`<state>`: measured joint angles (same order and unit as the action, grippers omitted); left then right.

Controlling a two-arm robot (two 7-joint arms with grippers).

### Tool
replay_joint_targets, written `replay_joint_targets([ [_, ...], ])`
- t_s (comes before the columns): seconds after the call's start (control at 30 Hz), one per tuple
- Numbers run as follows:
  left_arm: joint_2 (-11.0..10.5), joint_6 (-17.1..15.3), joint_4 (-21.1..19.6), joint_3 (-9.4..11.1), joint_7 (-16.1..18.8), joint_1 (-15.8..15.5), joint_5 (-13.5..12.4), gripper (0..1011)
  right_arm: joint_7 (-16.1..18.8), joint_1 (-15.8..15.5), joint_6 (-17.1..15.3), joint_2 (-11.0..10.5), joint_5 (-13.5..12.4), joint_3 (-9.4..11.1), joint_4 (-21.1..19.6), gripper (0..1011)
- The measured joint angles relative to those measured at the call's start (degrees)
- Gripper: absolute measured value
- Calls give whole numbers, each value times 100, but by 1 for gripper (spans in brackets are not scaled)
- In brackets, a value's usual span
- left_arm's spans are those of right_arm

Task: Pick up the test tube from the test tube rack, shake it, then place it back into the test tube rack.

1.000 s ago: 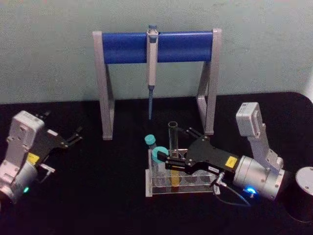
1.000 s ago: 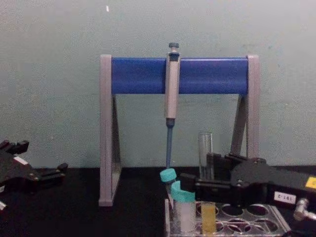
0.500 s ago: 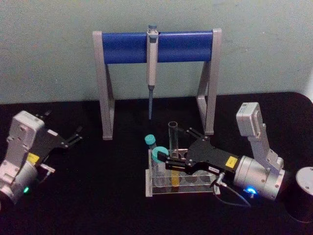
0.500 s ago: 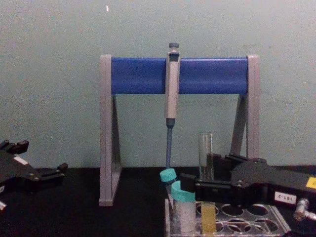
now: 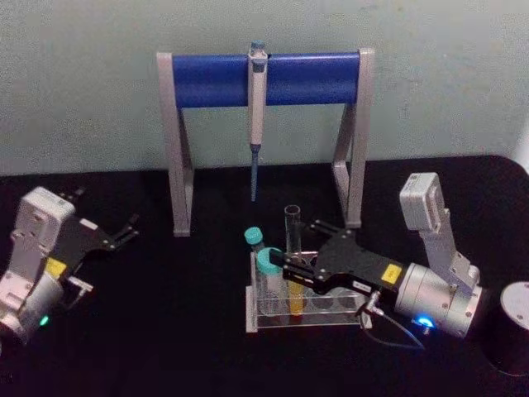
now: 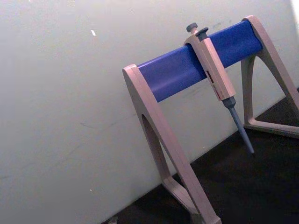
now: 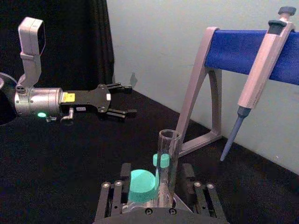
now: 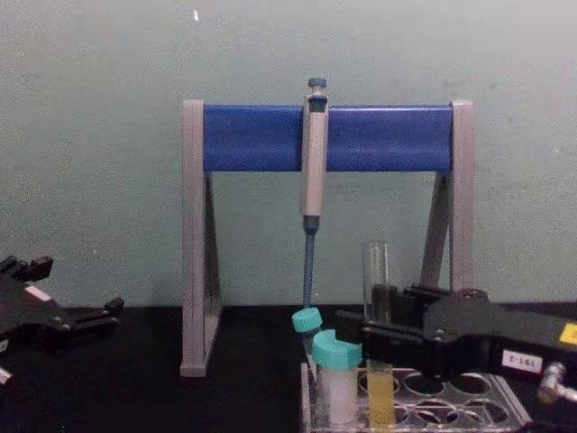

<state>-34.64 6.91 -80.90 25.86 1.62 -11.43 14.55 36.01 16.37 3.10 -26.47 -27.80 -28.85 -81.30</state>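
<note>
Your right gripper [image 5: 299, 246] reaches in from about four o'clock of the test tube rack [image 5: 331, 321]. Its fingers are parted and straddle the test tube [image 5: 292, 225], one on the twelve o'clock side and one on the six, with a gap showing, so no squeeze yet. The tube stands upright in a hole toward the rack's nine o'clock end, yellow liquid low in it. With its long axis vertical, I'd judge you close first, then draw straight up. Mind the teal-capped tube [image 5: 266, 263], just beside it at nine o'clock. The left gripper [image 5: 124, 231] sits parked well apart on the worktop [image 5: 182, 339], fingers spread.
</note>
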Motion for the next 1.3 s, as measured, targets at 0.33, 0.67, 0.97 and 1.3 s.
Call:
replay_joint_targets([
  [0.33,0,0,0,0,0,0,0,1001,0,0,-2,0,0,0,0,400],
  [0.67,0,0,0,0,0,0,0,1001,0,0,-2,0,0,0,0,222],
  [0.97,0,0,0,0,0,0,0,1001,0,0,-2,0,1,0,0,221],
  [1.3,0,0,0,0,0,0,0,1001,40,-58,159,-22,-73,50,-5,221],
])
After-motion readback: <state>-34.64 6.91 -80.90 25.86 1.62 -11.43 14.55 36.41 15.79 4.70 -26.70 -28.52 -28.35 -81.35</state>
